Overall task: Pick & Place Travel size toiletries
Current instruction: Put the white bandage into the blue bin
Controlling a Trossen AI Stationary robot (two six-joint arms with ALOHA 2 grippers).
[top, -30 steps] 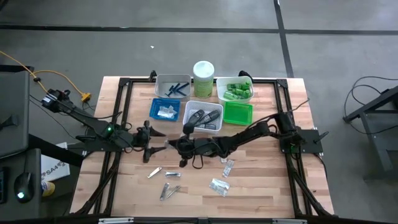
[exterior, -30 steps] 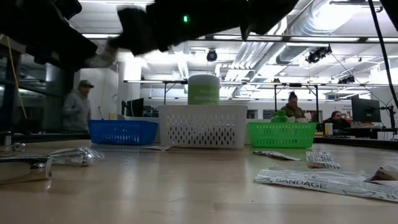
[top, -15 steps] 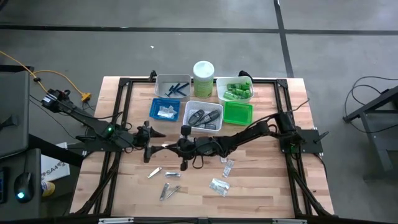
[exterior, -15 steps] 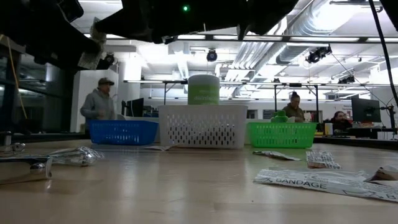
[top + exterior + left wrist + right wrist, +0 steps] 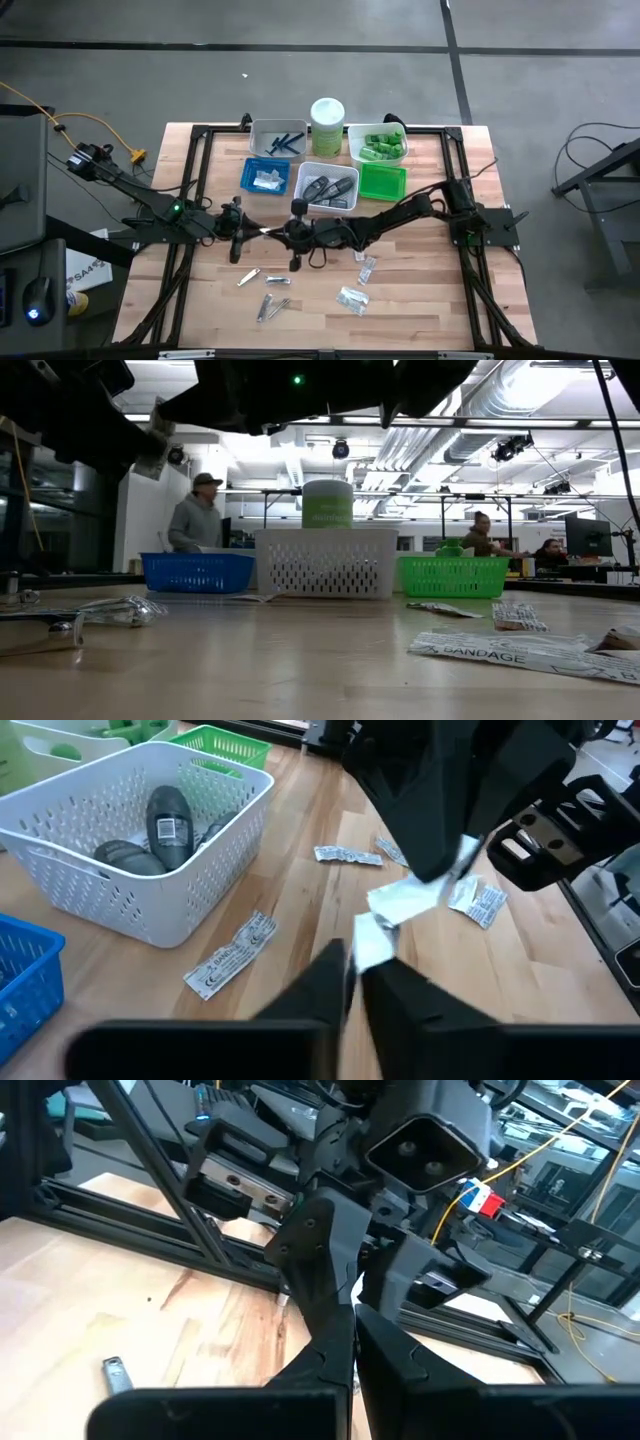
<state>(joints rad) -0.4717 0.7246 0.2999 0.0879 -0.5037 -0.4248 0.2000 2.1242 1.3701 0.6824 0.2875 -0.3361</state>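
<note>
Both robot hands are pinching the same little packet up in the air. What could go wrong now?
1. The left gripper and the right gripper each pinch one end of the white packet. If the arms pull apart before one lets go, it could tear.
2. The left gripper seems to hold only the packet's edge, so it might slip and drop onto the table.
3. The grippers are very close together and might bump.

My left gripper and right gripper meet tip to tip at centre frame in the high view, the right pinched shut and the left nearly shut, both arms stretched inward from either side.
</note>
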